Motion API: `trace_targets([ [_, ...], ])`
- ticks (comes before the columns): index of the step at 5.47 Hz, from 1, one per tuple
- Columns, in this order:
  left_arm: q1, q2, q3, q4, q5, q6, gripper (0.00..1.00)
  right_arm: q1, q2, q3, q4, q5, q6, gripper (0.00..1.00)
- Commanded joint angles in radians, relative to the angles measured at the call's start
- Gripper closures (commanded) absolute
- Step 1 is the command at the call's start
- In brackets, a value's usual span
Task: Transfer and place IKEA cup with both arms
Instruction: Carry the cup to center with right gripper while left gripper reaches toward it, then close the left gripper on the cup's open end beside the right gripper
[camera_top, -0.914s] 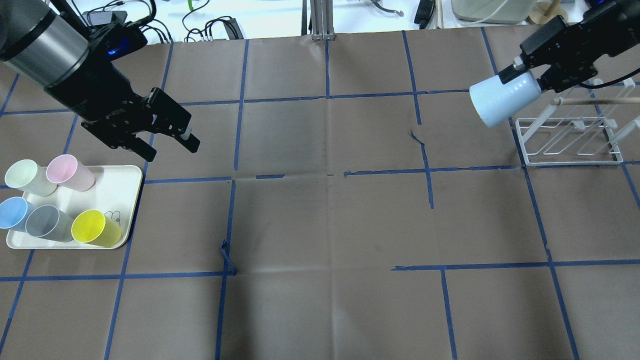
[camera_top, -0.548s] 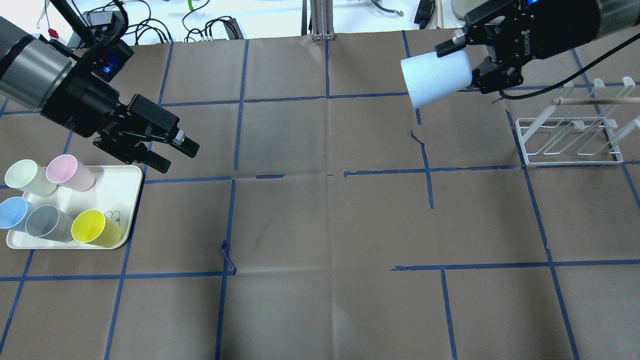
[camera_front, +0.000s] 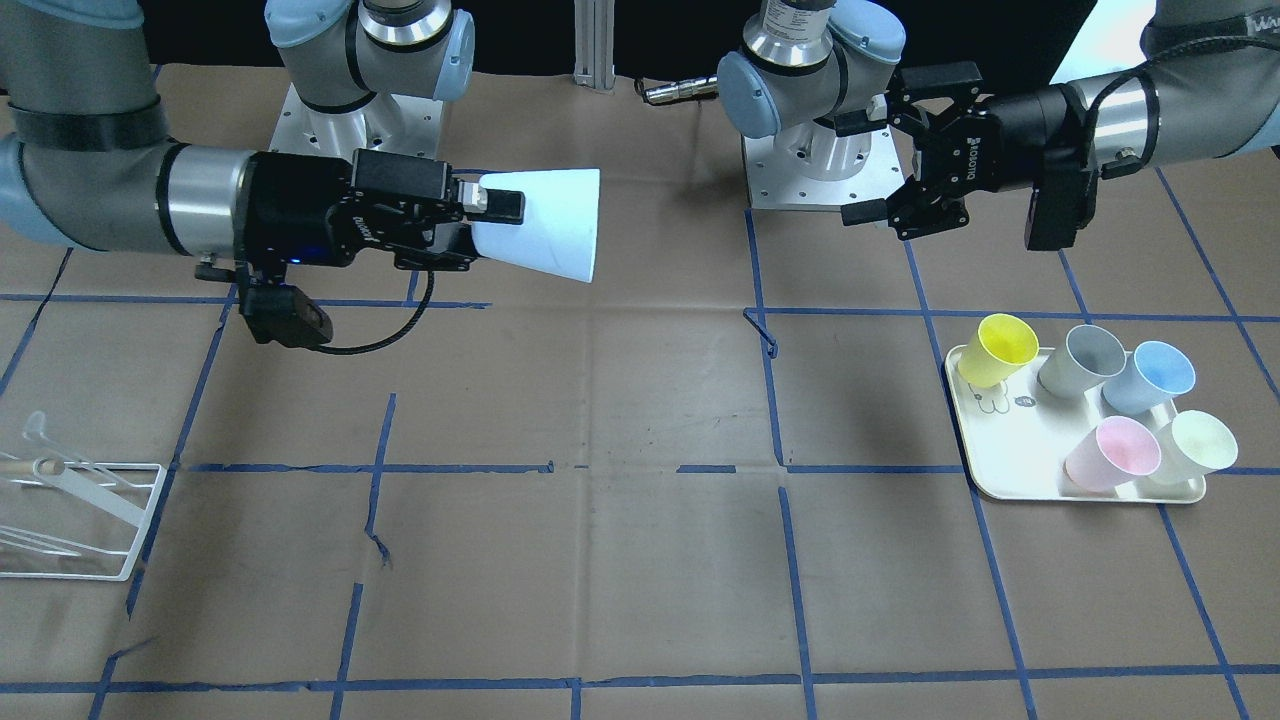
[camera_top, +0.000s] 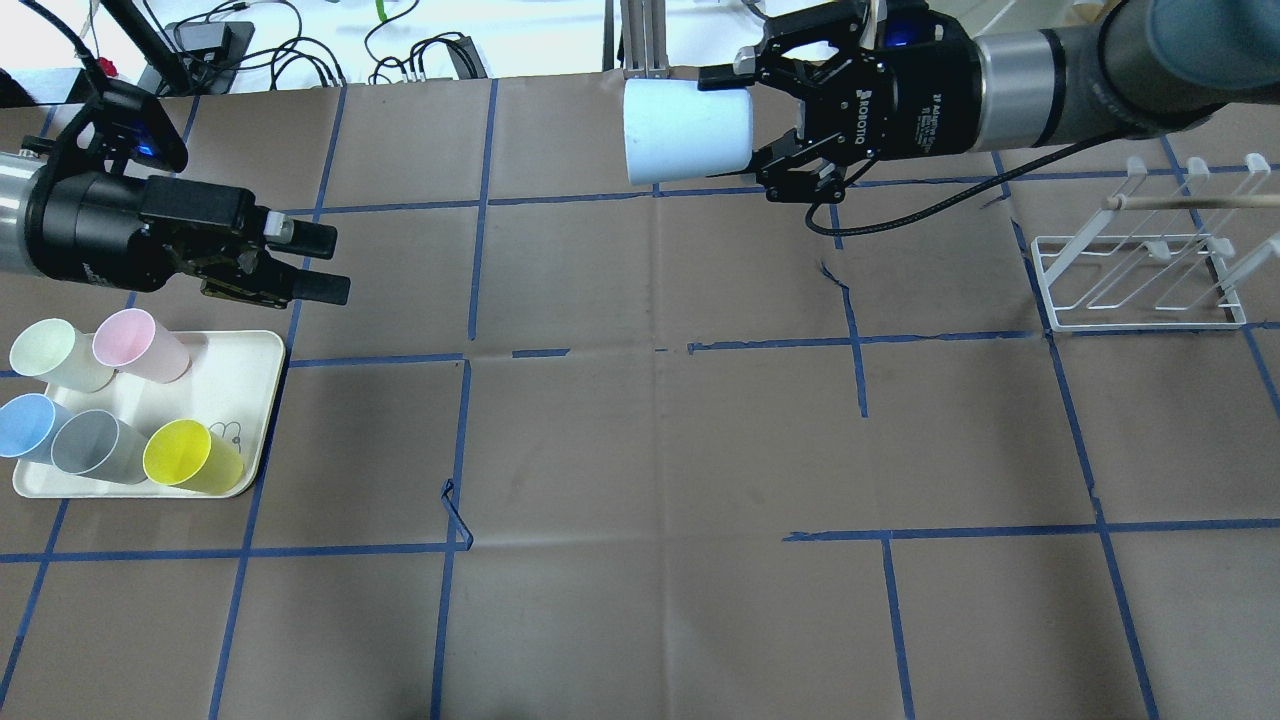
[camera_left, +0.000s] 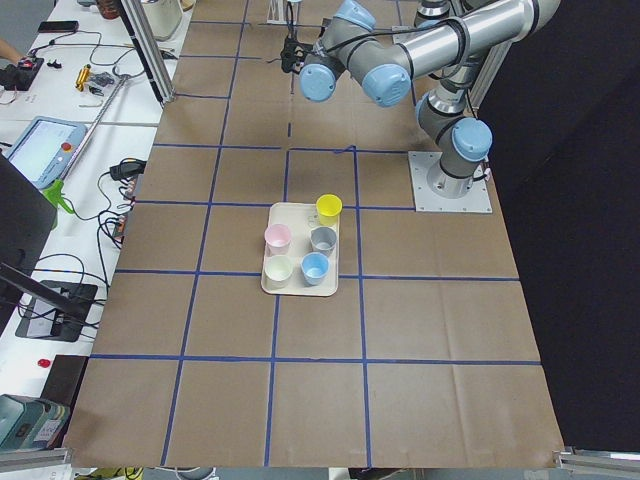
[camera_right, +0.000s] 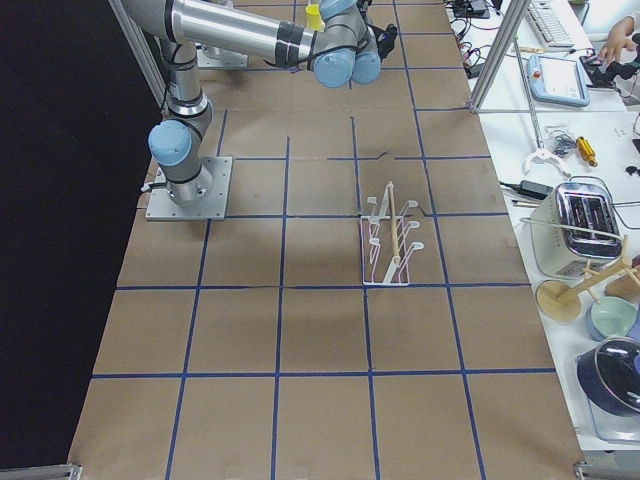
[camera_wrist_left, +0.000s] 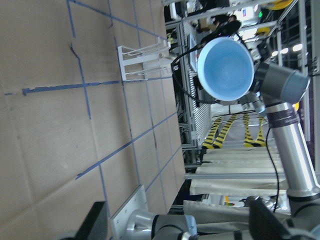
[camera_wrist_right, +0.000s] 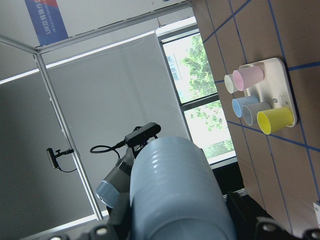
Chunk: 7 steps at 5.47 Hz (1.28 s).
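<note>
My right gripper (camera_top: 762, 128) is shut on the base end of the pale-blue IKEA cup (camera_top: 688, 130). It holds the cup on its side above the table's far middle, with the mouth facing the left arm. In the front view the cup (camera_front: 545, 235) sits in that gripper (camera_front: 484, 222). The left wrist view shows its mid-blue inside (camera_wrist_left: 225, 70). The right wrist view shows its ribbed outside (camera_wrist_right: 175, 190). My left gripper (camera_top: 325, 264) is open and empty, level, and points at the cup from well apart. It also shows in the front view (camera_front: 858, 165).
A cream tray (camera_top: 255, 350) at the left holds pale-green, pink, sky-blue, grey and yellow cups; the left gripper is high above its far edge. A white wire rack (camera_top: 1140, 270) with a wooden rod stands at the right. Cables lie beyond the table's far edge.
My right arm has carried the cup from beside the rack leftwards to the far middle and turned it level. My left gripper has swung level to point right, still open.
</note>
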Motion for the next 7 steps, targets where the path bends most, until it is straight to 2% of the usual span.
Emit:
trace_targets([
  [1, -0.013, -0.025, -0.003, -0.144, -0.217, 0.015, 0.01, 0.052, 0.0, 0.064, -0.002, 0.076, -0.082, 0.52],
  [3, -0.134, -0.026, 0.01, -0.132, -0.322, -0.15, 0.01, 0.052, -0.001, 0.064, -0.002, 0.077, -0.086, 0.52],
  [4, -0.173, -0.028, 0.026, -0.126, -0.326, -0.178, 0.01, 0.052, -0.004, 0.066, -0.004, 0.077, -0.085, 0.52],
  [6, -0.254, -0.049, 0.031, 0.2, -0.31, -0.513, 0.01, 0.053, -0.005, 0.066, -0.004, 0.077, -0.085, 0.52],
  [7, -0.301, -0.081, 0.032, 0.281, -0.316, -0.564, 0.01, 0.053, -0.006, 0.064, -0.004, 0.079, -0.085, 0.52],
])
